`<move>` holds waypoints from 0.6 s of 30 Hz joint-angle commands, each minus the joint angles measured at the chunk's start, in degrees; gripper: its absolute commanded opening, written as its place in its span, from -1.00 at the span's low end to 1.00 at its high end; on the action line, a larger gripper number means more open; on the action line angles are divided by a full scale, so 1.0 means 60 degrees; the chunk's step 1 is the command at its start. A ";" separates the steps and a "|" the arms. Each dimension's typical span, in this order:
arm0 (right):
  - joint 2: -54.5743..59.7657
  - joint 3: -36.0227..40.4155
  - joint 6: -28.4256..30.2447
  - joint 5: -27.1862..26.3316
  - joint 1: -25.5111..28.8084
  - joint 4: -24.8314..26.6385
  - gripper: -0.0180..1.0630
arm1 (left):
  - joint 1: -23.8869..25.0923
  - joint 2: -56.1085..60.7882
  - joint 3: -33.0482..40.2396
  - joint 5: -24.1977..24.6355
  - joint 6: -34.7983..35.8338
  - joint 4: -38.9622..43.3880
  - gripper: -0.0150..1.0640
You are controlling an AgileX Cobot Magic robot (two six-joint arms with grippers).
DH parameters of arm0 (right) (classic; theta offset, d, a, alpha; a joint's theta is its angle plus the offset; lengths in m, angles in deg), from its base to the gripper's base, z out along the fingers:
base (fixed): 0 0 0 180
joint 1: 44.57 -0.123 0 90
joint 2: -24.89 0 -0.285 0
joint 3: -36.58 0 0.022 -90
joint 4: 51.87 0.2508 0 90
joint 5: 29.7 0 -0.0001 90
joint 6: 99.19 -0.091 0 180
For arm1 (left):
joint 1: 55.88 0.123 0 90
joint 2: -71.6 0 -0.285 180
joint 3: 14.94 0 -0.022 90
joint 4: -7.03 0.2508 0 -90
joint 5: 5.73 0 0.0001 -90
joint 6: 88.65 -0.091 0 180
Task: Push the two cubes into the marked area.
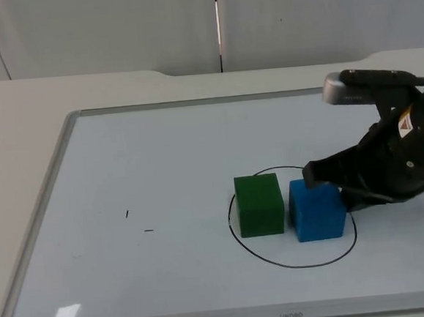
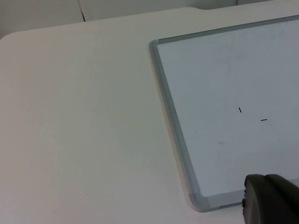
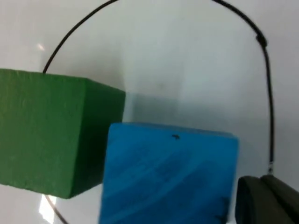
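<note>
Blue cube [image 1: 317, 210] beside green cube [image 1: 260, 204] inside circle [image 1: 294, 263]; right end effector [image 1: 323, 175] touching blue, grip state unclear.

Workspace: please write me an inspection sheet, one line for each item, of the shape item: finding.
Surface: whiteboard lying flat on the white table.
Job's things: green cube and blue cube side by side inside the drawn circle.
Clutter: small pen marks on the board.
Grippers: right gripper at the blue cube's far right edge; left gripper waits by the board's corner.
Cables: nothing seen.
Surroundings: grey partition wall.
</note>
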State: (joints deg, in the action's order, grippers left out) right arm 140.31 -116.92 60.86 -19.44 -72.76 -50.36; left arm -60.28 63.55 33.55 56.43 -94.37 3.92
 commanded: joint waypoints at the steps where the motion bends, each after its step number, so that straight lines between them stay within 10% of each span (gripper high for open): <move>1: -0.0306 -0.0040 0.0011 0.0043 0.0209 -0.0367 -0.97 | -0.0062 0.0044 0.0039 -0.0094 0.0008 -0.0039 -0.98; 18: -0.5570 -0.0040 0.0036 0.3592 0.2277 -0.3436 -0.97 | -0.0062 0.0044 0.0039 -0.0094 0.0008 -0.0039 -0.98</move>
State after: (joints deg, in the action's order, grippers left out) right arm 111.30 -116.92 60.86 0.13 -59.43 -70.00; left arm -60.28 63.55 33.55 56.43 -94.37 3.92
